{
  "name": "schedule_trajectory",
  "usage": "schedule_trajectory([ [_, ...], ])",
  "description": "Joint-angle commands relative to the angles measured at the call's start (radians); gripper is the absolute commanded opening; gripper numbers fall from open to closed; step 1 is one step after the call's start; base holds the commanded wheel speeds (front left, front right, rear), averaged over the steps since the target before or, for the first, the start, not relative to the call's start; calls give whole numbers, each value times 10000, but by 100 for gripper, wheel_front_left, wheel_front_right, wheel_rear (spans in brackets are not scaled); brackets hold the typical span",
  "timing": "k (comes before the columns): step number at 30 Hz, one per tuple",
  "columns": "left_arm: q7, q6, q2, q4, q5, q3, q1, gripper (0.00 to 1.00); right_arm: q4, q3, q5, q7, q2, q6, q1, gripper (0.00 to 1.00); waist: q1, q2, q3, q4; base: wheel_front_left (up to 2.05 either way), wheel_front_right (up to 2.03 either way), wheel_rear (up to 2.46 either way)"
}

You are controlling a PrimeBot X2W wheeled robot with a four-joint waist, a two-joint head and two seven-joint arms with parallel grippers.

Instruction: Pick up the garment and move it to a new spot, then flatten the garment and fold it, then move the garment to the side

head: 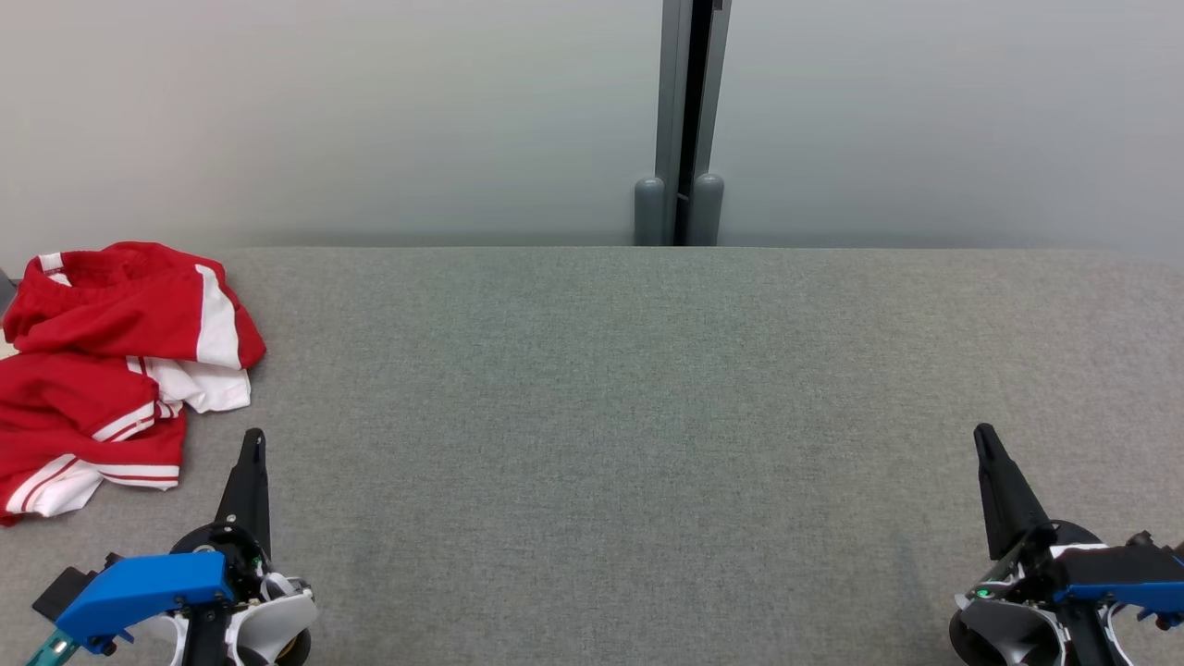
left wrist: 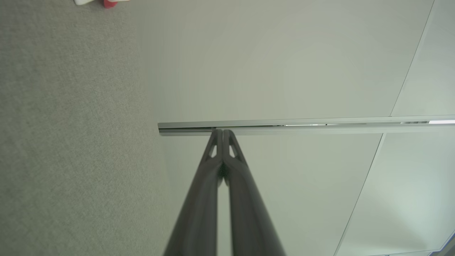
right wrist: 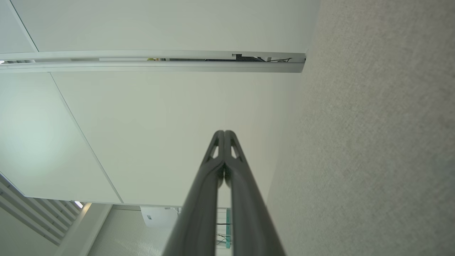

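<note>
Garment [head: 111, 370], red with white stripes and panels, lies crumpled at the far left of the grey worktop [head: 647, 416], running out past the left edge of my head view. My left gripper [head: 252, 437] is just beside the garment's near right side, fingers pressed together, holding nothing. My right gripper [head: 982, 431] is well apart at the lower right, likewise closed and empty. Both point toward the pale wall [head: 370, 111].
</note>
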Motion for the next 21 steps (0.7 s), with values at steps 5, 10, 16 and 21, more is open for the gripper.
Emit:
schedule_trajectory([
  [5,31,-31,-19,-41,-24,4,-105,0,-31,-7,28,15,-48,4,-137,0,0,-1,0,0,0,0,0],
  [10,31,-31,-19,-41,-24,4,-105,0,-31,-7,28,15,-48,4,-137,0,0,-1,0,0,0,0,0],
  [16,31,-31,-19,-41,-24,4,-105,0,-31,-7,28,15,-49,4,-137,0,0,-1,0,0,0,0,0],
  [21,31,-31,-19,-41,-24,4,-105,0,-31,-7,27,15,-49,4,-137,0,0,-1,0,0,0,0,0],
])
